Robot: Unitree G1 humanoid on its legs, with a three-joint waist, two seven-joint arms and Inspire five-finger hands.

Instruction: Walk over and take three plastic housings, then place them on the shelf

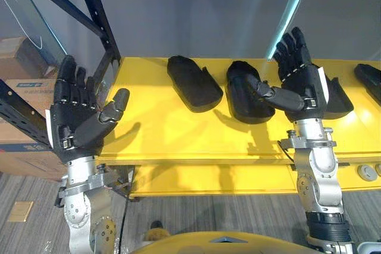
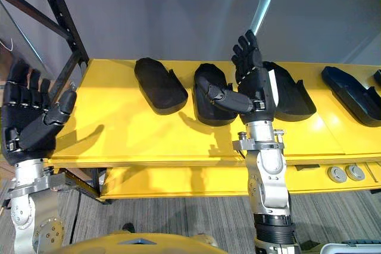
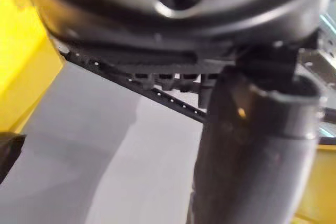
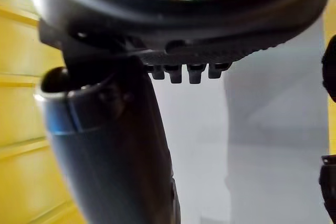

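Since both dark hands are spread wide and hold nothing, picking up looks like the step in hand. The right hand hangs in front of the third black moulded plastic housing. It should sink lower and close round that rim, clear of the second housing. The left hand hovers off the yellow table's left end. Along the far edge I count five housings, from the first housing to the fifth housing, and two hands.

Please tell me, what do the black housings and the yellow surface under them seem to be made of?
The black housings look like moulded plastic with a matte finish: they are smooth curved shells with a dull, even sheen. The yellow surface seems to be painted metal or coated board, semi-gloss: it carries soft reflections and shadows, but which of the two it is cannot be told.
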